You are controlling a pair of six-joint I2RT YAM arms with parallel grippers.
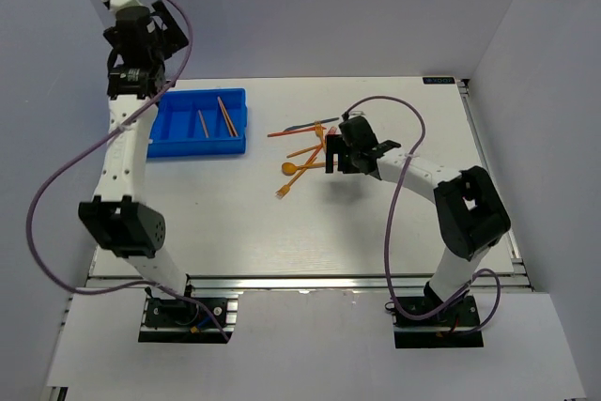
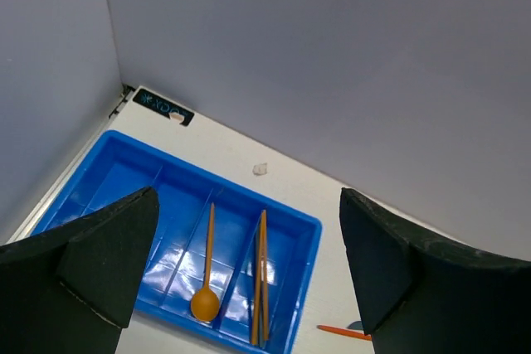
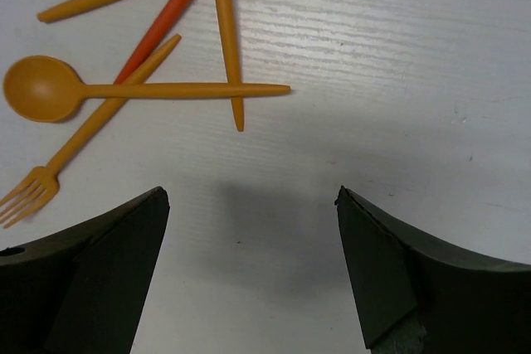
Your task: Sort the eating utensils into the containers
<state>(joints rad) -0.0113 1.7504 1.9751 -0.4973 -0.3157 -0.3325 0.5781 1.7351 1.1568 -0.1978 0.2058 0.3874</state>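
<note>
Grey walls closed round a pale tabletop [image 1: 282, 241] that carried everything. Your left claw [image 2: 249, 242] stood wide open and empty, raised high over the far left corner. Directly below it lay the blue tray [image 1: 169, 147], set against the far left corner of the tabletop. One compartment held an orange spoon [image 2: 207, 288], and the compartment beside it held a pair of orange sticks [image 2: 261, 279]. The other compartments looked bare from that view.

Your right claw [image 3: 249, 263] was also open with nothing between its jaws, and it hung low over bare tabletop. Just beyond its fingers lay the unsorted heap, in the far half of the tabletop near the middle. A loose spoon [image 3: 37, 89] had its handle crossing a fork [image 3: 75, 143]. A red stick [image 3: 162, 18] and an orange stick [image 3: 226, 39] lay under the spoon.

You were, I judge, between placements, with a few pieces sorted and most of the heap waiting. The next pick fell to the right claw. It called for you to move forward over one piece and straddle a handle where nothing crossed it. The free end of the spoon handle looked the easiest. These pieces lie flat and thin, so you would need to close right down at the surface.
</note>
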